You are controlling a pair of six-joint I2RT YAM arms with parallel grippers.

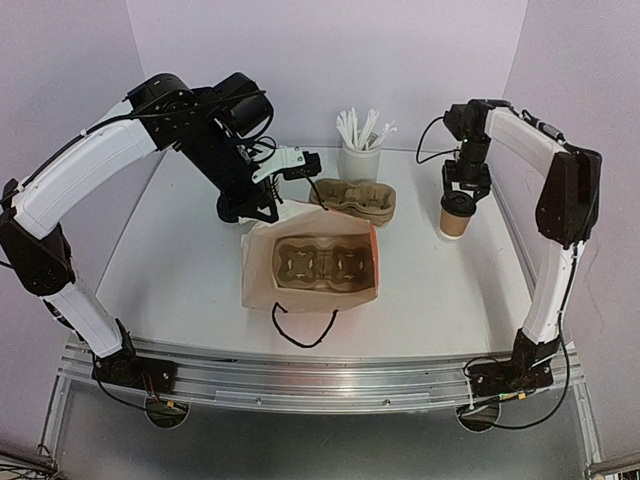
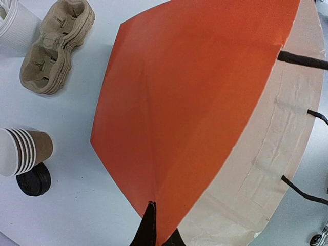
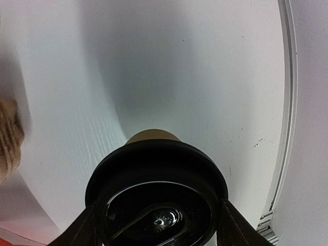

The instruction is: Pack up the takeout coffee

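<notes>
so the takeout coffee (image 1: 457,215) is standing upright on the counter (image 1: 180,250), off to the right of the paper bag (image 1: 262,270) and a little further back, clear of it. The right gripper (image 1: 466,188) is straight above it, looking down the cup's vertical axis. From the wrist view its fingers (image 3: 82,230) sit either side of the black lid, right at the rim, but honestly I can't tell if they're actually squeezing or just straddling it. That arm is obviously the closer one. The left gripper (image 2: 156,233) is closed, pinching the bag's back left wall, I'd guess to keep the mouth open. So the carry goes leftward and toward the front into the bag. Count: one lidded coffee, one bag with one cup carrier (image 1: 322,262) lying inside, a small stack of spare carriers (image 1: 356,198) just behind the bag, one white cup of stirrers (image 1: 361,160) further back, roughly five nested lidless cups (image 2: 28,151) standing upright, and a short pile of loose lids (image 2: 34,179) beside those
</notes>
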